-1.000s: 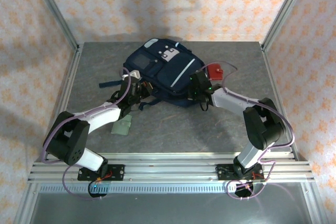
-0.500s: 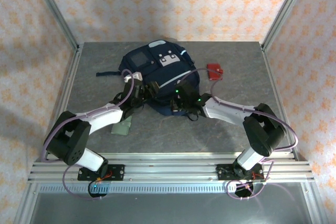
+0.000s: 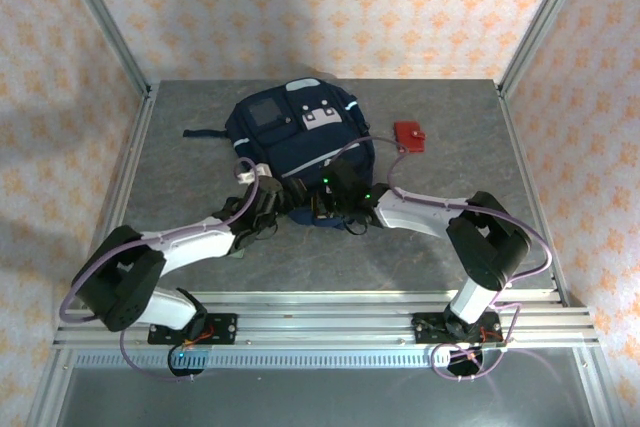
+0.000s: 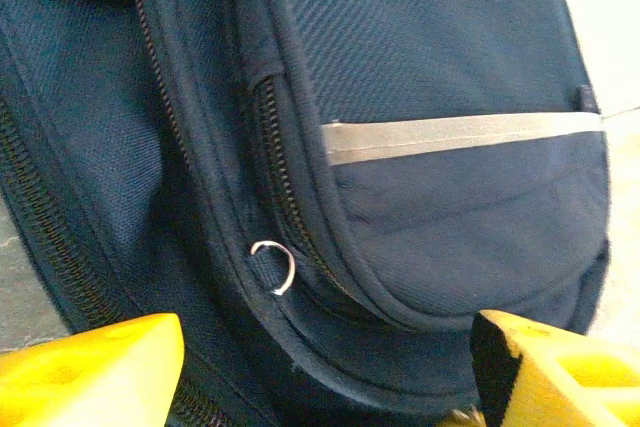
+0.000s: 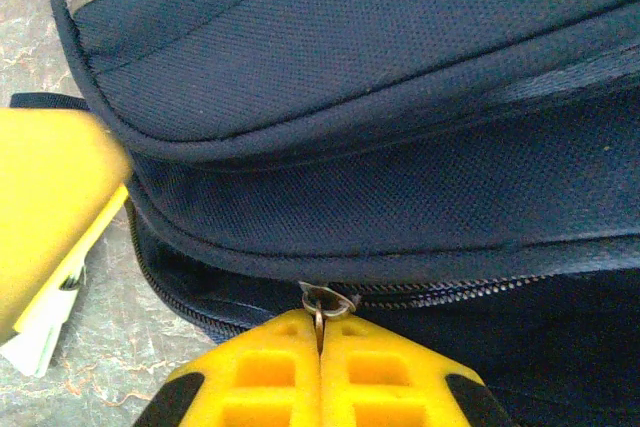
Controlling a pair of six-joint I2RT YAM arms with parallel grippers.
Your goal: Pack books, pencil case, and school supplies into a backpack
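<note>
The backpack was laid flat on the grey table, with its patched front turned upward; a white patch and a light-blue patch were seen on the far half of that front; a dark strap was extended onto the table from the backpack's left side.

The small red square was located on the table to the right of the backpack, near it but apart from it.

Both grippers were positioned at the near edge of the backpack. The left gripper was held with its yellow fingers spread apart; nothing was clamped between them; the backpack's fabric was seen just beyond them, with the grey stripe running across a front pocket and a small metal ring hanging beside a closed zipper line.

The right gripper was placed against the backpack's near edge, to the right of the left gripper; its yellow fingers were pressed together, and the metal zipper pull was pinched between their tips; the zipper track was seen running from the pull toward the right, below a rounded fold of navy fabric.
</note>
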